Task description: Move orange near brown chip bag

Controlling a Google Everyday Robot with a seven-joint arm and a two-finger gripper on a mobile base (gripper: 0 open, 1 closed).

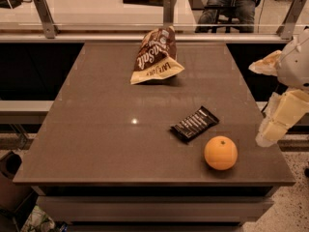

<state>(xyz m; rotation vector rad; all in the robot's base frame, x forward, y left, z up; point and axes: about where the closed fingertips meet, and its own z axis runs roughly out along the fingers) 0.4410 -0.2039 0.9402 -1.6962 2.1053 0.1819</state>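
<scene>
The orange (220,152) sits on the brown table (106,129) near its front right corner. The brown chip bag (155,56), dark brown with white lettering and a cream-yellow end, stands near the far edge at the centre, well away from the orange. My gripper (273,124) hangs off the table's right edge, to the right of the orange and apart from it. It holds nothing that I can see.
A flat black wrapped bar (194,123) lies just up-left of the orange. A glass rail with metal posts (168,11) runs along the table's far edge. A person sits on a chair (227,4) beyond it.
</scene>
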